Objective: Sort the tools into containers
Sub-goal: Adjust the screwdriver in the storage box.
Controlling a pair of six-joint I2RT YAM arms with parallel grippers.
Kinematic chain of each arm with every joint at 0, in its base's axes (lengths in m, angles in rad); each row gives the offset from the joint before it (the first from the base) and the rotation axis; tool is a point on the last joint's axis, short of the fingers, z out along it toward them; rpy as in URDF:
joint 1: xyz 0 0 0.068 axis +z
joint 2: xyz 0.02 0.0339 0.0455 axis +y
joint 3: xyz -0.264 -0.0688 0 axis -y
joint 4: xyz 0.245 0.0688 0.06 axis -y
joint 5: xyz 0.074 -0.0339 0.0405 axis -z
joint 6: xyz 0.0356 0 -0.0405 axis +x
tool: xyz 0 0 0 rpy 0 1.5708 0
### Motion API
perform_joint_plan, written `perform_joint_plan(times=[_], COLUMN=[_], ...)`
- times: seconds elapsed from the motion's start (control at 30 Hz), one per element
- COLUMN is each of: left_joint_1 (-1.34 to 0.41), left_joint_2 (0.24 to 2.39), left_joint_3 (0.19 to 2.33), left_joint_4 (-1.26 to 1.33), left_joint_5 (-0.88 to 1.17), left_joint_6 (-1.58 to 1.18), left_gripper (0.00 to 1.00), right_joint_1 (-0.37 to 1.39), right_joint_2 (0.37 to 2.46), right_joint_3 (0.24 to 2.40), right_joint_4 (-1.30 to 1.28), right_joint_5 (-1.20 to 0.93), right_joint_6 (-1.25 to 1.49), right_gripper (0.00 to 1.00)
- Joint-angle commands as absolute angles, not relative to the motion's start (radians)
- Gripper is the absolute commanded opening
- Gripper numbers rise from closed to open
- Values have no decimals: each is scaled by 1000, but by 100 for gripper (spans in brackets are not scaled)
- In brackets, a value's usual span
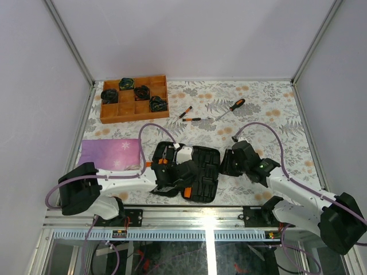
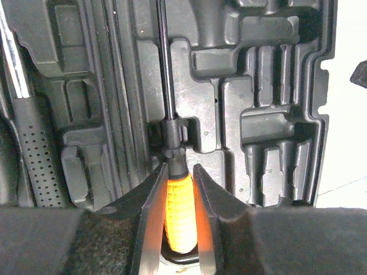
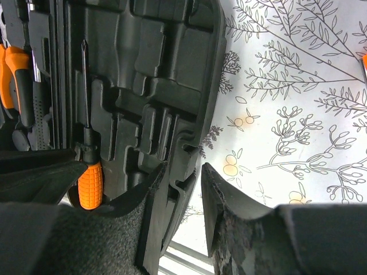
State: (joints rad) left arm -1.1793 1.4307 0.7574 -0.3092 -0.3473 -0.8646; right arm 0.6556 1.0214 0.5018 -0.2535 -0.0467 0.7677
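Note:
The black tool case lies open at the near middle of the table. My left gripper is over it, shut on the orange handle of a screwdriver whose shaft lies along a moulded slot. A black-handled hammer lies in the case to the left. My right gripper is open and straddles the case's right rim, one finger inside and one outside. The right wrist view also shows the held screwdriver and the orange-handled pliers in the case. Three screwdrivers lie on the table beyond.
A brown wooden compartment tray with several black round items stands at the back left. A purple cloth lies left of the case. The table has a floral cover, grey walls around it and a metal rail along the near edge.

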Motion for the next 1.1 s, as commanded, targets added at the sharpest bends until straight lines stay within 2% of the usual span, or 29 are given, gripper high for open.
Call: perform_joint_plan(times=[0.0, 0.63, 1.07], left_joint_1=[-1186, -1186, -1186], left_joint_2=[1450, 1490, 1474], left_joint_3=[787, 776, 742], left_joint_4=[-259, -287, -286], left_joint_5=[-349, -351, -353], left_joint_6=[-846, -860, -879], left_gripper=[22, 16, 14], right_joint_1=[661, 661, 701], right_joint_2=[1032, 1069, 1246], right_joint_3=[540, 590, 683], right_joint_4=[-217, -192, -29], right_joint_5=[-61, -73, -121], right_joint_6=[752, 748, 829], right_gripper=[36, 34, 28])
